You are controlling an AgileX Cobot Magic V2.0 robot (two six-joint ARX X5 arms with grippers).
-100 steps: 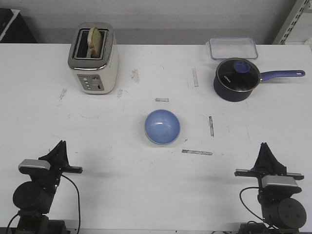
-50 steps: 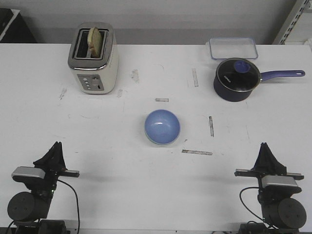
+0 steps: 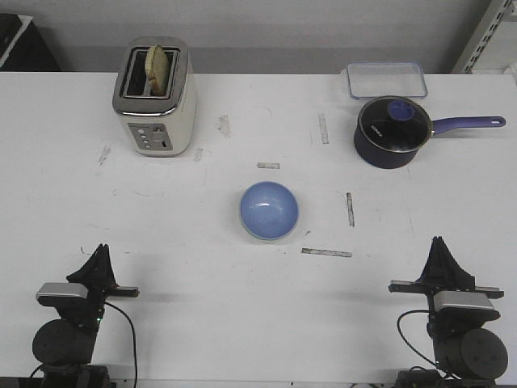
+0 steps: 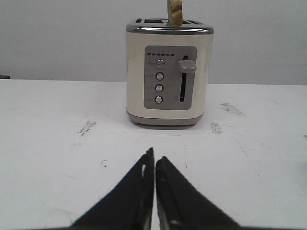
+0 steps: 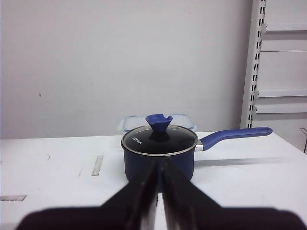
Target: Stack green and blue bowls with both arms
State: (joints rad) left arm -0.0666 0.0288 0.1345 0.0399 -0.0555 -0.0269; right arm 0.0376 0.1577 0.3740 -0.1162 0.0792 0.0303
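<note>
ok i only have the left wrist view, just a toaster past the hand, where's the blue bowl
observer: The blue bowl sits mid-table in the front view, ahead of the left hand and off to its right.
operator: and the green one
observer: No separate green bowl shows in any view. I cannot tell whether it lies under the blue one.
operator: right hand holding anything
observer: No, the right hand is shut and empty, pointing at a saucepan.
</note>
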